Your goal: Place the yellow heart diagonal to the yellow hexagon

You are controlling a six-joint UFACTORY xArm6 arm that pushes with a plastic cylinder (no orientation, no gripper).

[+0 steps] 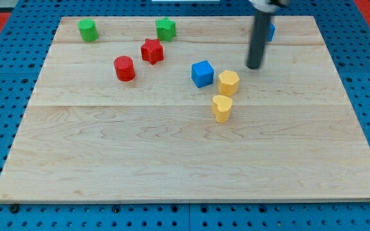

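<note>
The yellow heart lies near the board's middle, just below and slightly left of the yellow hexagon; the two nearly touch. My tip is on the board up and to the right of the hexagon, a short gap away from it, touching no block. The dark rod rises from the tip to the view's top edge.
A blue cube sits just left of the hexagon. A red star and a red cylinder lie further left. A green cylinder and green star sit near the top edge. A blue block shows partly behind the rod.
</note>
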